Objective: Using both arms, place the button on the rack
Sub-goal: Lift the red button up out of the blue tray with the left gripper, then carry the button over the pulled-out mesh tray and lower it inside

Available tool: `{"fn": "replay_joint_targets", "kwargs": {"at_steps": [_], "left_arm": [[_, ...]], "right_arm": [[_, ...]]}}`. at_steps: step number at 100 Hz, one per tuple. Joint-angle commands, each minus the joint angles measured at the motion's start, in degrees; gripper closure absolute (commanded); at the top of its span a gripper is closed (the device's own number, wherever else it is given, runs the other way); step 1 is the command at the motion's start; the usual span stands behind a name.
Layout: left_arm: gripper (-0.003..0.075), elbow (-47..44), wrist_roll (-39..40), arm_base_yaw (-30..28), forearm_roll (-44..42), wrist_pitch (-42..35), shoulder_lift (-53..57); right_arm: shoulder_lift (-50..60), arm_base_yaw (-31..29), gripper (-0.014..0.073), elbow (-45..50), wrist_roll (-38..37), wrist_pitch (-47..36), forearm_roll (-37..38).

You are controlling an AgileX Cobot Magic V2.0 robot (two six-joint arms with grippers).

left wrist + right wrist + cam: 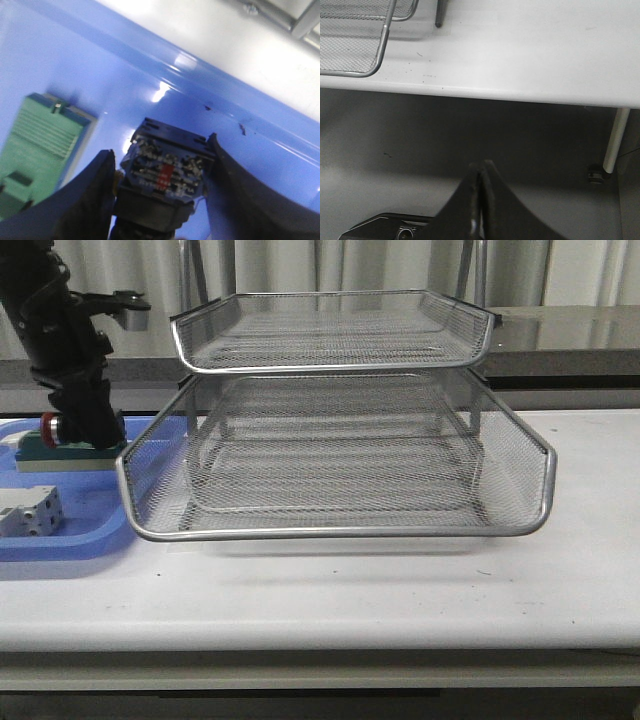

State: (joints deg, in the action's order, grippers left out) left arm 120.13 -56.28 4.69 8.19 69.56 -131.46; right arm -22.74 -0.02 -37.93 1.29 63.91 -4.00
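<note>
The button shows in the left wrist view point(165, 170), its black rear part facing the camera between the two dark fingers. In the front view its red cap point(48, 427) peeks out beside my left gripper point(85, 425), low over the blue tray. My left gripper point(160, 145) is shut on the button, a finger against each side. The silver wire-mesh rack point(330, 532) stands mid-table, to the right of the left arm. My right gripper point(482, 165) is shut and empty, off the table's front edge over the floor; a rack corner point(380, 50) shows in its view.
The flat blue tray point(60, 540) lies left of the rack and also shows in the left wrist view point(225, 125). It holds a green block point(60, 452), which shows in the left wrist view point(45, 135) too, and a white terminal block point(30, 510). A table leg point(615, 140) shows.
</note>
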Motion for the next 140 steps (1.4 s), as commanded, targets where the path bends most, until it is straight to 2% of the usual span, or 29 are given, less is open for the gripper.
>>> {"fn": "replay_joint_targets", "kwargs": {"at_steps": [1, 32, 53, 67, 93, 111, 140], "left_arm": [[0.0659, 3.7, 3.2, 0.4, 0.2, 3.9, 4.2], [0.0659, 2.9, 9.5, 0.6, -4.0, 3.9, 10.0], [0.0659, -3.4, 9.5, 1.1, -4.3, 3.9, 17.5], [0.0659, -8.5, 9.5, 3.7, -4.3, 3.9, 22.9], [0.0659, -15.3, 10.7, 13.6, -4.3, 3.9, 31.1], [0.0659, -15.8, 17.8, 20.8, -4.3, 3.9, 32.2], [0.0659, -15.8, 18.1, 31.2, -3.9, 3.9, 32.0]], "right_arm": [[-0.5, -0.3, 0.0664, -1.9, 0.1, -3.1, 0.1], [-0.5, -0.3, 0.0664, -1.9, 0.1, -3.1, 0.1], [-0.5, -0.3, 0.0664, -1.9, 0.1, -3.1, 0.1], [-0.5, -0.3, 0.0664, -1.9, 0.1, -3.1, 0.1], [-0.5, -0.3, 0.0664, -1.9, 0.1, -3.1, 0.1], [-0.5, -0.3, 0.0664, -1.9, 0.1, -3.1, 0.1], [-0.5, -0.3, 0.0664, -1.9, 0.1, -3.1, 0.1]]}}
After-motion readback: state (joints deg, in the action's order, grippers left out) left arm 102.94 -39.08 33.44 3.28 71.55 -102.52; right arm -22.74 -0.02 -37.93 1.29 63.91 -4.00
